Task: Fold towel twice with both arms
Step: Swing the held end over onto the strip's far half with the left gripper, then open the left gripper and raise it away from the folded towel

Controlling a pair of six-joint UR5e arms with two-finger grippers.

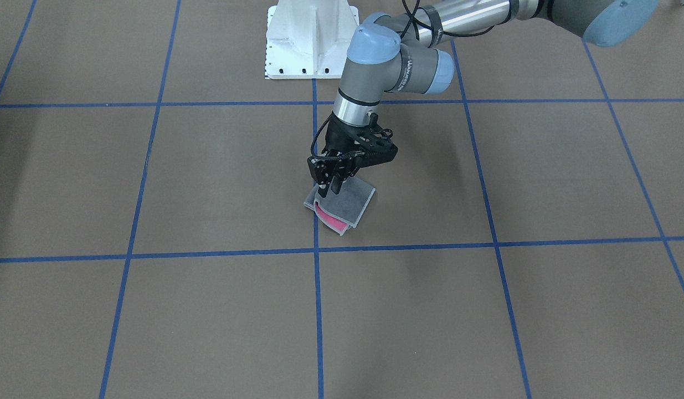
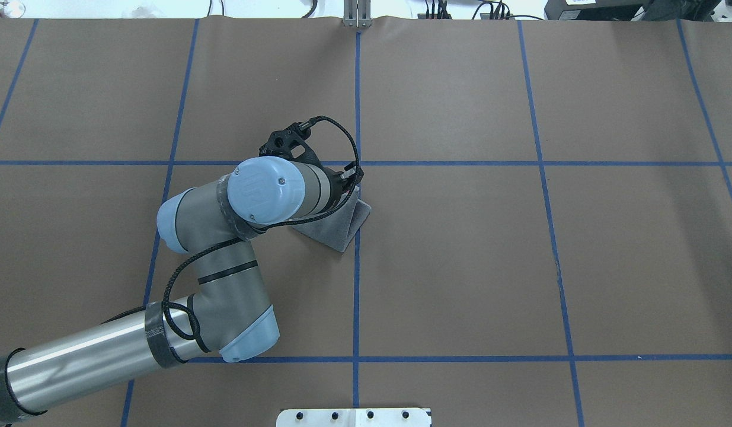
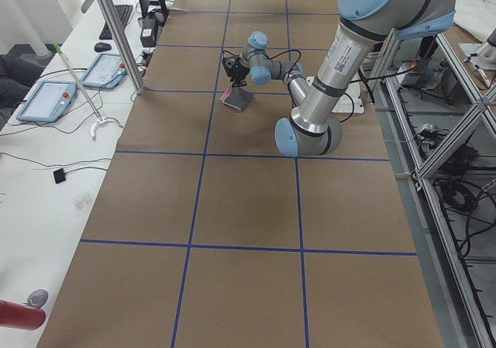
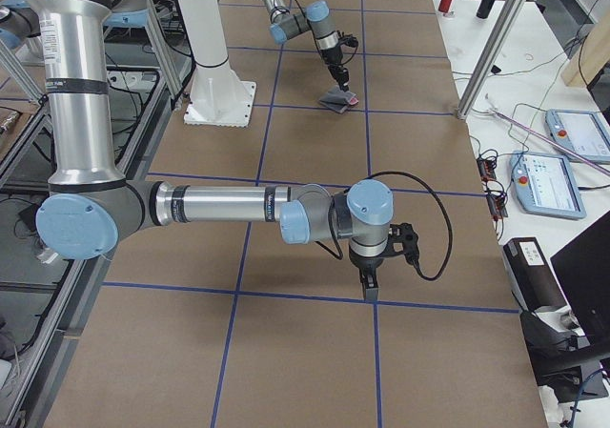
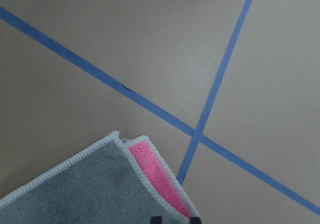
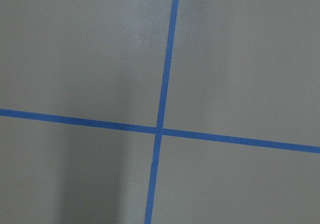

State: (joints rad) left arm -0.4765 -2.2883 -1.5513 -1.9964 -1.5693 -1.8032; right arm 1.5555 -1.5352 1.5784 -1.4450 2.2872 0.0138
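Observation:
The towel (image 1: 348, 203) lies folded near the table's middle, dark grey face up, with a pink layer showing along its open edge (image 5: 155, 179). It also shows in the overhead view (image 2: 342, 228) and both side views. My left gripper (image 1: 329, 189) points down at the towel's corner, its fingers close together above it. In the left wrist view the two tips (image 5: 175, 219) stand on either side of the pink edge. My right gripper (image 4: 370, 293) hangs over a tape crossing far from the towel. I cannot tell whether it is open or shut.
Blue tape lines (image 2: 357, 267) grid the brown table. The white pedestal (image 1: 311, 39) stands at the robot's side of the table. A desk with tablets (image 3: 46, 100) and metal posts (image 4: 496, 37) runs along the far edge.

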